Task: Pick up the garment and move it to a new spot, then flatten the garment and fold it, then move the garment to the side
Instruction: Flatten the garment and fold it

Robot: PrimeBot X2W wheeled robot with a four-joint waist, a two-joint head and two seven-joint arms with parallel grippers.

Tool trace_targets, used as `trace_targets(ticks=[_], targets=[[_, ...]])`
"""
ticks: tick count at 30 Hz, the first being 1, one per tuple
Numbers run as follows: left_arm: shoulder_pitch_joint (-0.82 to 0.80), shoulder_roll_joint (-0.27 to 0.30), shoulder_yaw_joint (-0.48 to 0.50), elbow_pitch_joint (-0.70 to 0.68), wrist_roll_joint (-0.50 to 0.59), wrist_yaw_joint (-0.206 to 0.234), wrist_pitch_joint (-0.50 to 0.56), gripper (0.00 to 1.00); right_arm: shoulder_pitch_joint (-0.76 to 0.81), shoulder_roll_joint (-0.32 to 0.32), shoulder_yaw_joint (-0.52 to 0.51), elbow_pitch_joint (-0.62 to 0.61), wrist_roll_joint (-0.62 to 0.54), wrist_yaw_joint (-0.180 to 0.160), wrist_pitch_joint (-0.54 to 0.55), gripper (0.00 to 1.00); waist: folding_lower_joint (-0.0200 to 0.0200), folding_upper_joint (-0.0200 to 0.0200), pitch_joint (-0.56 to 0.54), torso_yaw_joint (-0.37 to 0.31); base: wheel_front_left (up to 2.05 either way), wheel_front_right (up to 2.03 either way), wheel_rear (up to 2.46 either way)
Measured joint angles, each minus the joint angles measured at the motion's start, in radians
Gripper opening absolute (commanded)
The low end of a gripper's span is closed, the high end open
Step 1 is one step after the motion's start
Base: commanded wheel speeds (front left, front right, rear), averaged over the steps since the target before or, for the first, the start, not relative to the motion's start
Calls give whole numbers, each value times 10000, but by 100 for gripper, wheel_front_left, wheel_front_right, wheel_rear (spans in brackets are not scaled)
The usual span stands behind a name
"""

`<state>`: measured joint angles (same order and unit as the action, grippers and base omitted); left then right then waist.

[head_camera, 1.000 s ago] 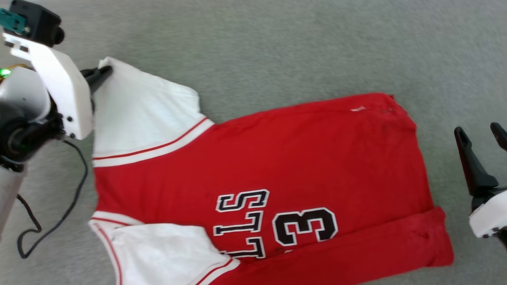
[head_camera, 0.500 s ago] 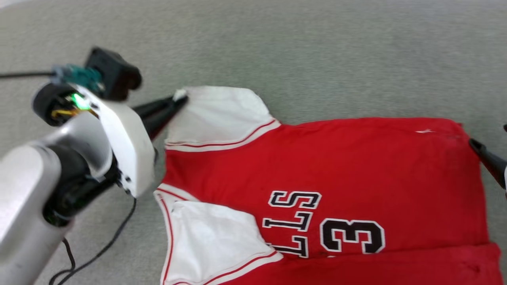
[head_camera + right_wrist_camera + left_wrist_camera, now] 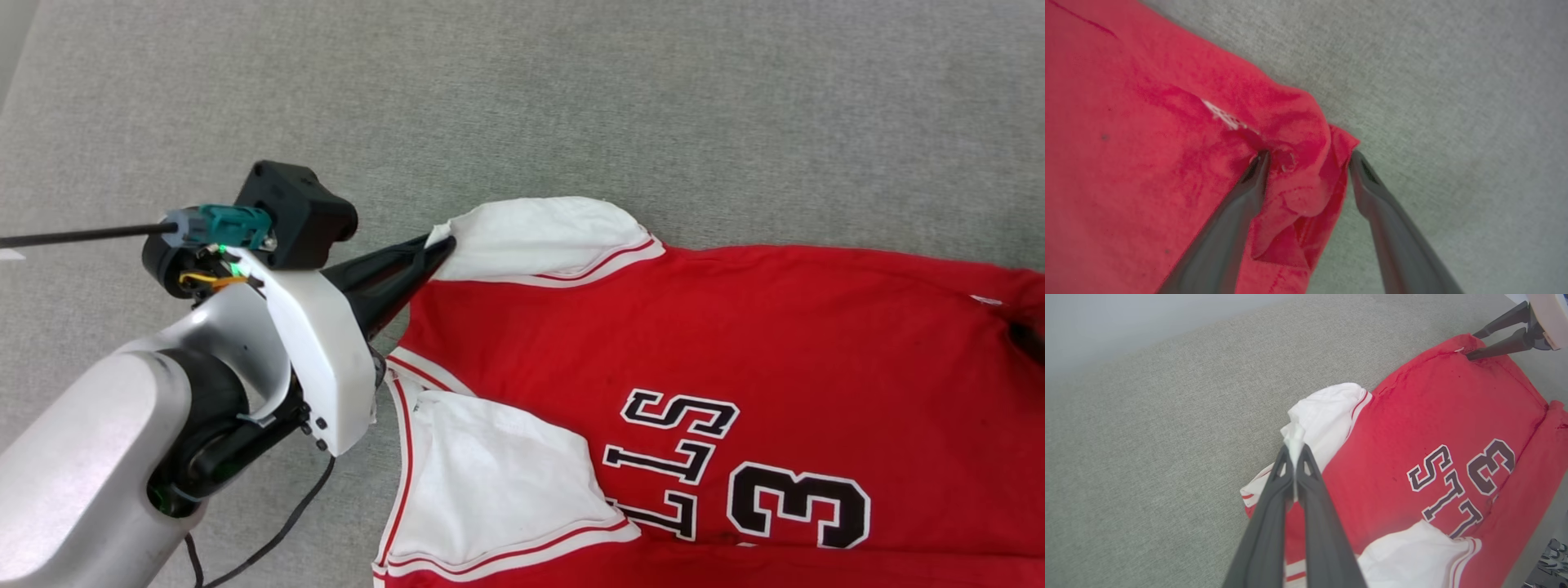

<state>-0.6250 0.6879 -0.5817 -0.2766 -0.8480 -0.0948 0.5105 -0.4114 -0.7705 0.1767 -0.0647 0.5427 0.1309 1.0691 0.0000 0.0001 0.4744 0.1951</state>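
– Pinching the tip of the far white sleeve (image 3: 539, 237), is that the left gripper (image 3: 437, 241)?
– Yes. Its two dark fingers (image 3: 1271, 506) are pressed together on a bunch of white cloth there, so it is clamped on the jersey (image 3: 735, 327).
– Where does the jersey lie?
– Spread on the grey fabric surface (image 3: 571, 98), lettering side up, the black "3" (image 3: 798, 506) and letters outlined in white. The held sleeve is at the shoulder end, toward the robot's left. The other white sleeve (image 3: 498, 474) lies folded in over the red body, nearer the camera in the head view.
– And the right gripper (image 3: 1309, 157)?
– Jaws wide apart. In its wrist view one fingertip rests on the red cloth and the other sits just off the hem corner (image 3: 1306, 196), over the grey surface, with the rumpled corner between them. It stands open.
– Anything else?
– A black cable (image 3: 277, 539) hangs below the left arm (image 3: 82, 457), and the left wrist view shows the right gripper at the jersey's far corner.
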Motion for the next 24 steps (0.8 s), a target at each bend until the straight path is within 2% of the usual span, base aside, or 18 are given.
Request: trace_targets(ticks=[5,6,7,16,24], targets=[[48,-86,-161,94,21,-33,-146,0,-115,-362,514,366,31,0,-276,100,-1,-1,92,228,0,0,0],[84,-98,-196,155,21,-36,-194,0,-180,-380,617,577,104,0,-443,33,-2,-1,64,258,0,0,0],[112,-107,-201,194,19,-38,-222,0,-198,-376,642,673,146,2,-518,0,-2,0,41,266,0,0,0],[667,-73,-54,570,79,173,-744,0,-148,125,405,1398,483,2,-1787,0,-1,-1,-632,163,0,0,0],[1628,232,96,395,-123,573,-1009,0,1017,612,-639,1011,671,2,-2487,0,-1,0,-1696,-13,0,0,0]])
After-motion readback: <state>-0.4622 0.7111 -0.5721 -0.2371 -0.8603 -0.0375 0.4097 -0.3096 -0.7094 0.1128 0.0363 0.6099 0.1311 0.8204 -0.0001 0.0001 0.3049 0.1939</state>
